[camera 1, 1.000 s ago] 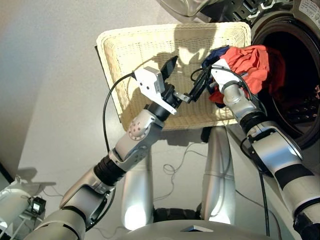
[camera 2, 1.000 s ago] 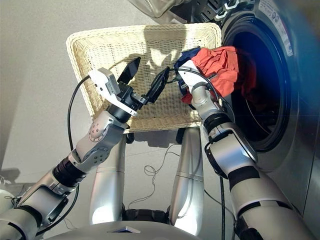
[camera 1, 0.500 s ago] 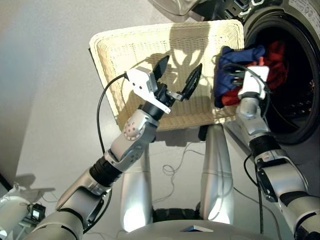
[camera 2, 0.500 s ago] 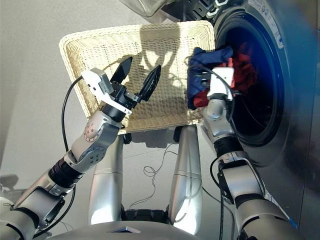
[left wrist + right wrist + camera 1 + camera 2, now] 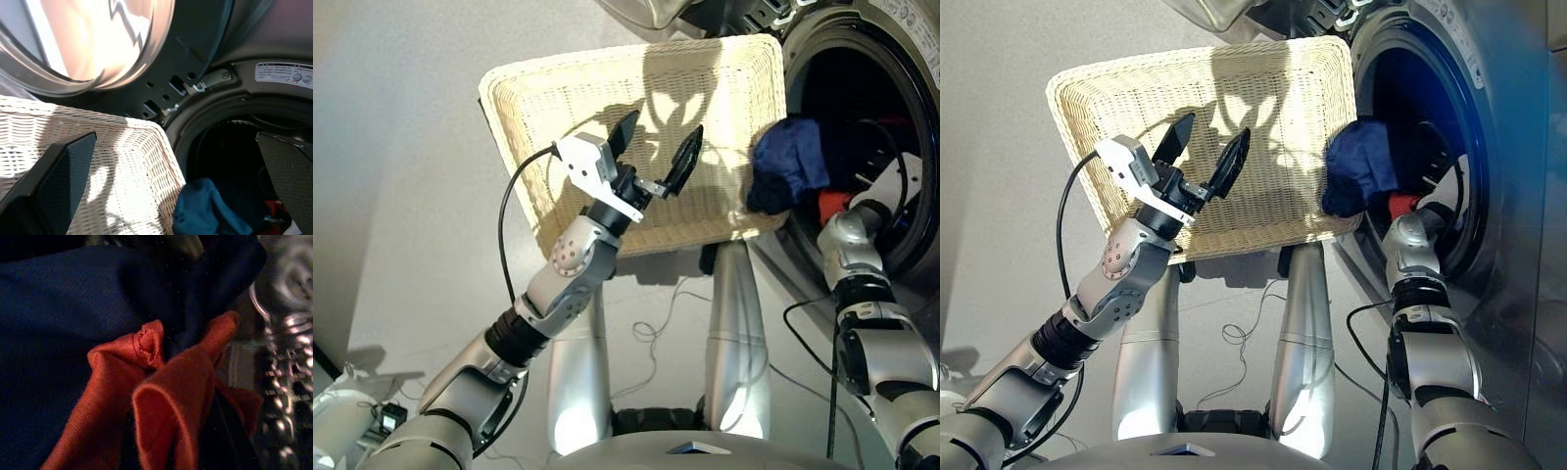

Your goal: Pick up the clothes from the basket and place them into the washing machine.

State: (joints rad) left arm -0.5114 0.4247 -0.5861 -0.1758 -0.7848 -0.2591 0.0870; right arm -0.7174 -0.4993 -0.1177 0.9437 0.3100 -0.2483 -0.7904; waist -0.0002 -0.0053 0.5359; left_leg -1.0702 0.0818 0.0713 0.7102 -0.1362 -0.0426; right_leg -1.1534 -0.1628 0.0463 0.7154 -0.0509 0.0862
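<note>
The cream wicker basket (image 5: 509, 108) stands tilted beside the washing machine (image 5: 901, 39), and I see no garment lying in it. My left gripper (image 5: 664, 127) hovers open over the basket's middle, holding nothing; its fingers (image 5: 63, 171) frame the porthole in the left wrist view. My right gripper (image 5: 862, 196) reaches into the dark drum, shut on the clothes. The navy garment (image 5: 788, 171) bulges over the porthole's lip at the basket's corner. A coral-red one (image 5: 832, 206) shows just behind it. Both fill the right wrist view, navy (image 5: 58, 313) and coral-red (image 5: 166, 401), hiding the fingers.
The machine's round glass door (image 5: 651, 12) hangs open above the basket's far edge. Thin cables (image 5: 656, 328) trail over the grey floor below the basket. A pale device (image 5: 342, 431) sits at the lower left corner.
My right arm has swung right, carrying the navy and coral-red clothes from above the basket's corner into the drum mouth. The left gripper stays open over the basket. The camera has shifted slightly.
</note>
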